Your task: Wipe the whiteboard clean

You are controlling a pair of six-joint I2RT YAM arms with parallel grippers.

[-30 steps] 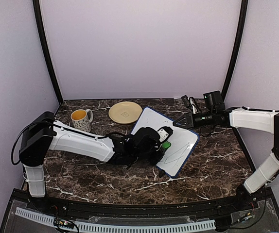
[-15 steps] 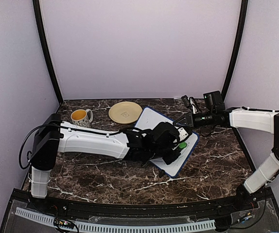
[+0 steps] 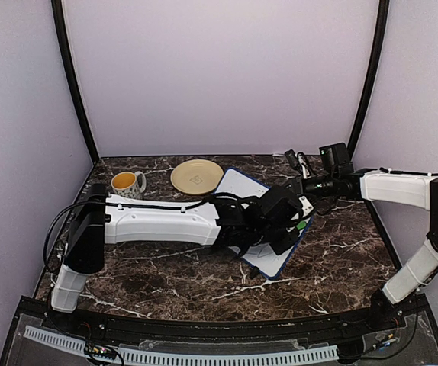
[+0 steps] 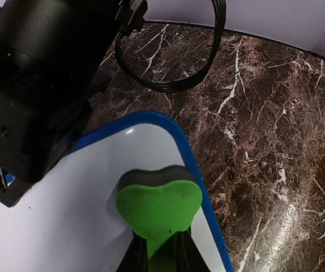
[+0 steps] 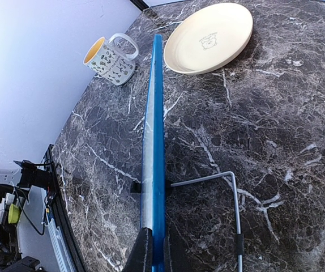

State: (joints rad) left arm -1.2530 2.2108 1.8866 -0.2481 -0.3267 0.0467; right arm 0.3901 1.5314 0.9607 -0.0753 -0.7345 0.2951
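So the left end effector (image 4: 161, 258) is pinched tight on the green eraser (image 4: 158, 204), which is parked at the right-hand corner of the whiteboard (image 3: 239, 189), right up against the blue rim. The board's long axis runs away from it toward the far left, so I'd guess any next stroke has to head back that way. The right end effector (image 5: 153, 249) is clamped on the board's far-right edge. The board sits right of centre on the bench (image 3: 150, 267). The left arm (image 3: 165, 225) covers most of the surface, so I can't tell if any marks remain.
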